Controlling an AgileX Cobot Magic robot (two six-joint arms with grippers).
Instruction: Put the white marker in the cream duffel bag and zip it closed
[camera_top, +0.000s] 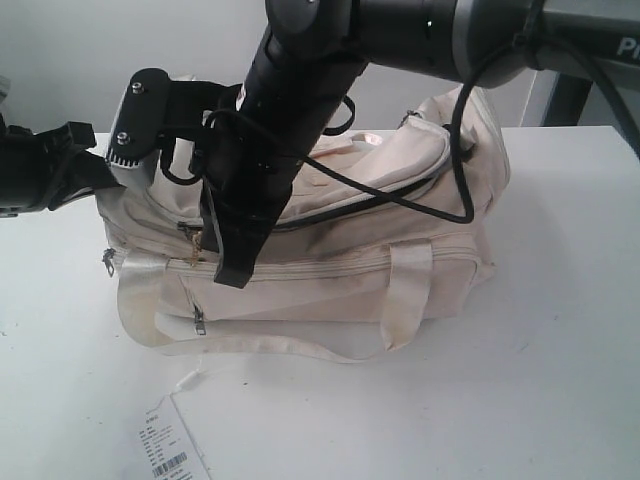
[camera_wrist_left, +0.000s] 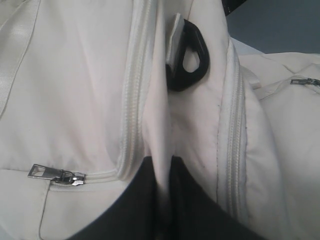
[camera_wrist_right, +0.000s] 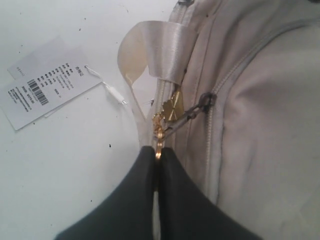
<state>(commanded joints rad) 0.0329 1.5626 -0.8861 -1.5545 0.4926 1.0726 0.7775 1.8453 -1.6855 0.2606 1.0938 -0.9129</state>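
The cream duffel bag (camera_top: 400, 200) lies on the white table (camera_top: 560, 350). No white marker shows in any view. My left gripper (camera_top: 100, 170) is at the bag's left end, shut on a fold of cream fabric (camera_wrist_left: 162, 165) between two zipper runs, just below a black strap ring (camera_wrist_left: 187, 57). My right gripper (camera_top: 232, 272) reaches down across the bag's front left. In the right wrist view it (camera_wrist_right: 158, 152) is shut on a gold zipper pull (camera_wrist_right: 159, 132) on the bag (camera_wrist_right: 260, 125). A dark line runs along the curved top zipper (camera_top: 350, 205).
A white barcode paper tag (camera_top: 170, 450) (camera_wrist_right: 42, 87) lies on the table in front of the bag, tied by a thin string. Cream webbing handles (camera_top: 410, 290) hang down the front. A silver zipper pull (camera_wrist_left: 55, 175) sits on a pocket seam. The right arm's black cable (camera_top: 400, 200) drapes over the bag.
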